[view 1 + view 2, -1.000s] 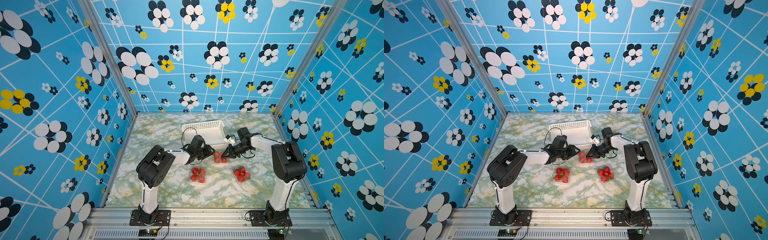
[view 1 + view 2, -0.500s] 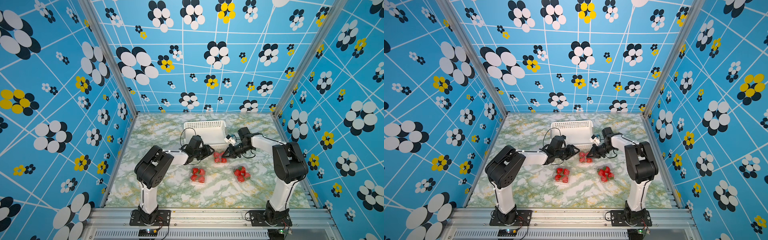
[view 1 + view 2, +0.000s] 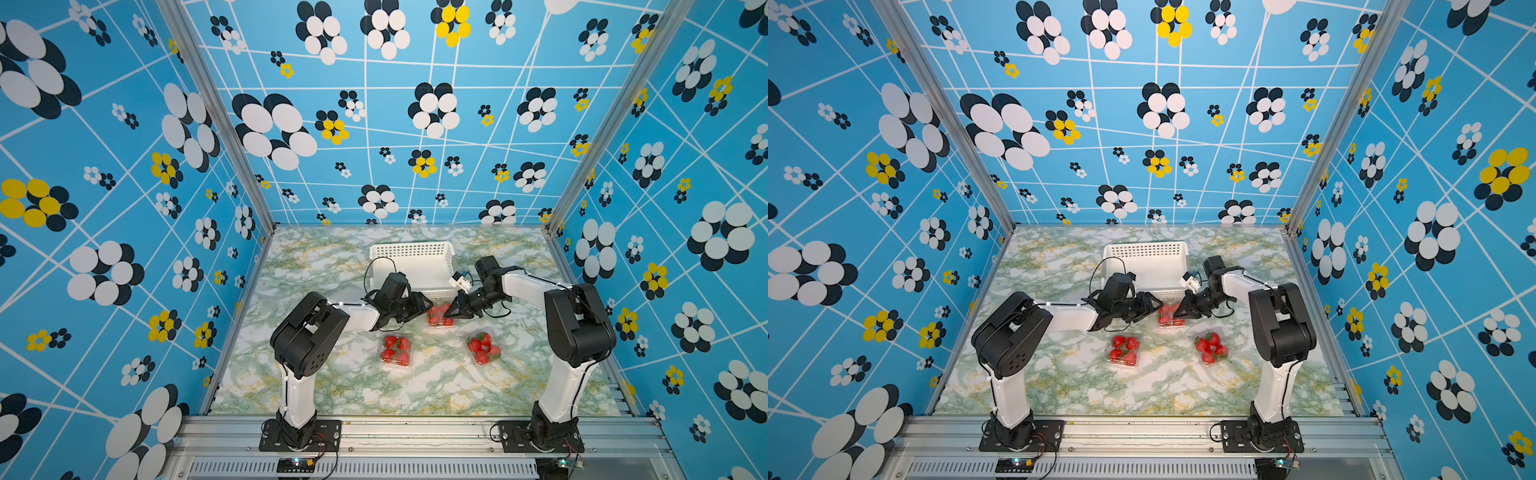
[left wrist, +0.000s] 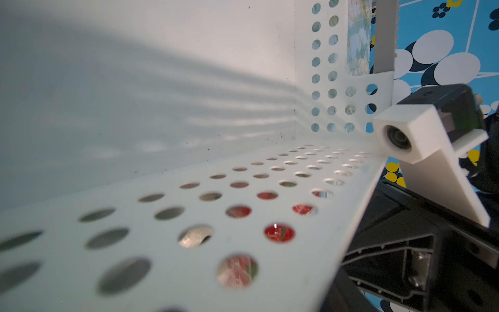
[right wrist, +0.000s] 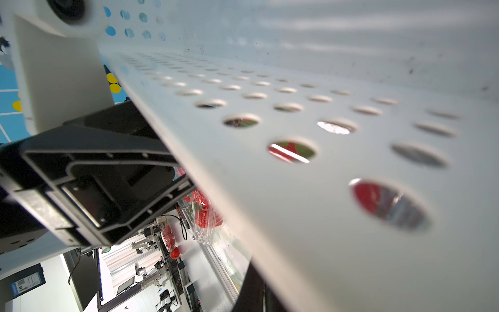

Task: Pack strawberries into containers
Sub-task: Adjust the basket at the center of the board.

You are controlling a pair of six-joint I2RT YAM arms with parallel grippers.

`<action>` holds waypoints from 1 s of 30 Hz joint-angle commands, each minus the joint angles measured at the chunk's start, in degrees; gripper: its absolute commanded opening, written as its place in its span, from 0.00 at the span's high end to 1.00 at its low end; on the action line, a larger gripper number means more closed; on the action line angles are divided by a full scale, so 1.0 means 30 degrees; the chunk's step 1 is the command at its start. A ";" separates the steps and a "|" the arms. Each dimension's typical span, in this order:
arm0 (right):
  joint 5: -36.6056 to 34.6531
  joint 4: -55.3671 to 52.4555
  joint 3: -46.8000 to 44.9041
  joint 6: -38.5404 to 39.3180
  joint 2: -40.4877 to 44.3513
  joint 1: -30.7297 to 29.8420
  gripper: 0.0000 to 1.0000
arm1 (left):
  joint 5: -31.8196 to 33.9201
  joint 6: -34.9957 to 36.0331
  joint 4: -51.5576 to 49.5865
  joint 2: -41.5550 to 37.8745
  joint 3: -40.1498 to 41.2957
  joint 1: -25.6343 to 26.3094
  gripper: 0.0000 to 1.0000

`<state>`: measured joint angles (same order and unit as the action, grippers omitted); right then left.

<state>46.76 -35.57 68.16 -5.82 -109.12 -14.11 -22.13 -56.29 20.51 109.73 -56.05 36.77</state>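
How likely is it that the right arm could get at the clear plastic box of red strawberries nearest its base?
Probably yes: that clear plastic box lies on the marbled table close to the right gripper, with nothing between them. The white perforated basket sits farther back.

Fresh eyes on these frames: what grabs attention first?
Loud blue walls with black, white and yellow flower prints surround everything. On the green-veined marble table, bright red strawberries sit in three clear containers. The left end effector and right end effector meet at the farthest one, just in front of a white perforated basket.
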 commanded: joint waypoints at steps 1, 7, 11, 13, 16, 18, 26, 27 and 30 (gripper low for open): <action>-0.0500 -0.0682 -0.0228 -0.0036 0.0159 -0.0131 0.94 | 0.0023 0.0697 -0.0674 0.0543 -0.0838 -0.0167 0.42; -0.0466 -0.0740 -0.0204 0.0004 0.0075 -0.0131 0.94 | -0.0016 0.2562 -0.3277 0.2154 -0.4509 -0.0899 0.43; -0.0440 -0.0768 -0.0181 0.0006 0.0192 -0.0127 0.94 | -0.0059 0.3096 -0.4182 0.2848 -0.6037 -0.1321 0.43; -0.0387 -0.0756 -0.0198 0.0037 0.0207 -0.0127 0.94 | -0.0125 0.3193 -0.4293 0.3122 -0.6448 -0.1516 0.43; -0.0414 -0.0770 -0.0184 0.0063 0.0163 -0.0122 0.94 | -0.0448 0.3012 -0.3911 0.3734 -0.6893 -0.1794 0.42; -0.0393 -0.0796 -0.0190 0.0057 0.0163 -0.0131 0.94 | -0.0855 0.2917 -0.3632 0.4224 -0.7323 -0.1814 0.42; -0.0445 -0.0854 -0.0135 0.0037 0.0293 -0.0233 0.94 | -0.0764 0.3078 -0.3718 0.0973 -0.4549 -0.1272 0.41; -0.0496 -0.0883 -0.0168 0.0030 0.0309 -0.0276 0.94 | -0.0635 0.2985 -0.3634 0.0379 -0.3899 -0.1279 0.40; -0.0548 -0.0941 -0.0125 0.0021 0.0309 -0.0357 0.94 | -0.0588 0.2480 -0.2878 -0.0550 -0.2384 -0.1242 0.37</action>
<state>46.72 -35.86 68.16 -5.80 -109.12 -14.55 -23.83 -48.42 10.15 111.24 -65.87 33.04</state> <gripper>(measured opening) 0.061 0.623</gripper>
